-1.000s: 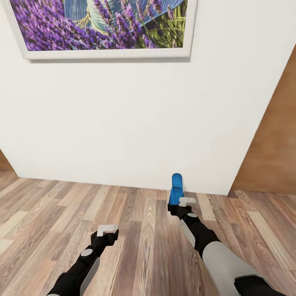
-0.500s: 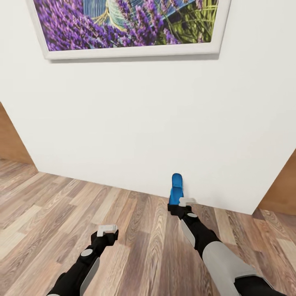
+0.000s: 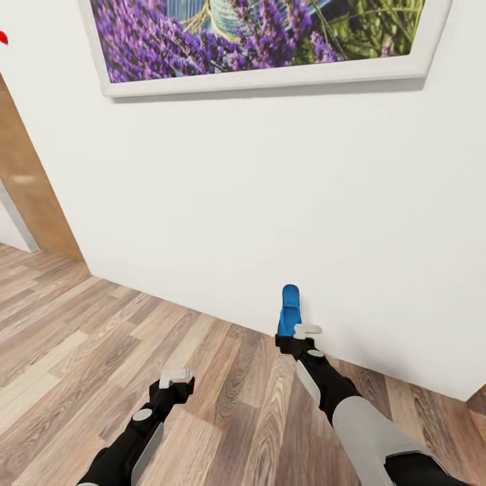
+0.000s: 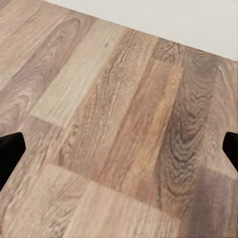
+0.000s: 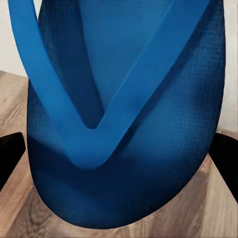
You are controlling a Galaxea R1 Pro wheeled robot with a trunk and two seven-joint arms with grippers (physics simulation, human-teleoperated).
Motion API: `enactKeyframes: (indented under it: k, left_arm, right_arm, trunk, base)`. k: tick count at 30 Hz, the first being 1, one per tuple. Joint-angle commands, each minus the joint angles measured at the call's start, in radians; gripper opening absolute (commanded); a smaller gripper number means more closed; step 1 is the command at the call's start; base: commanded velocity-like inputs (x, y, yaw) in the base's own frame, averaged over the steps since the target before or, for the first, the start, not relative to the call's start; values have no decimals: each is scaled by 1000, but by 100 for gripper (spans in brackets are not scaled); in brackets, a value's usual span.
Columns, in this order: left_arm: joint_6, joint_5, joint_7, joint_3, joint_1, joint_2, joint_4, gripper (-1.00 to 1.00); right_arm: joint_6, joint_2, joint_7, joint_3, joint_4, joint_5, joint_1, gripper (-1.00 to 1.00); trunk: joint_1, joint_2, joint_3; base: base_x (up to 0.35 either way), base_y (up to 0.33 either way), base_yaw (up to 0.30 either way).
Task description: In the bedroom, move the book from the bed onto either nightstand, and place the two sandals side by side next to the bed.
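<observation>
Swinging round, the head camera now catches more of the brown panel [image 3: 40, 202] at far left, while the lavender painting [image 3: 270, 40] and white wall [image 3: 236, 202] slide rightward. Over the wood-plank floor [image 3: 81, 351], the left gripper [image 3: 177, 379] hangs empty, fingers spread. Further right, the right gripper [image 3: 297, 334] stays clamped on a blue sandal [image 3: 290, 310], held upright before the wall

White-framed lavender picture [image 3: 263, 40] upper frame on white wall [image 3: 270, 196]; wood-plank floor [image 3: 88, 351] below; tan panel [image 3: 30, 189] at left.
</observation>
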Motion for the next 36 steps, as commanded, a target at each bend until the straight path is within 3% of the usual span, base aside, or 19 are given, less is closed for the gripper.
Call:
enactKeyframes:
  k: [1,36]
  left_arm:
    - [4,10,7,-5,0,1,-2,100]
    - [4,9,7,-5,0,-1,-2,100]
  right_arm:
    - [5,-1,-7,8,-3,-10,0,-100]
    - [5,-2,-7,9,-3,-10,0,-100]
  trunk:
    - [0,0,-1]
    - [0,0,-1]
  base:
    - [228,-115,276]
    - [61,-49,276]
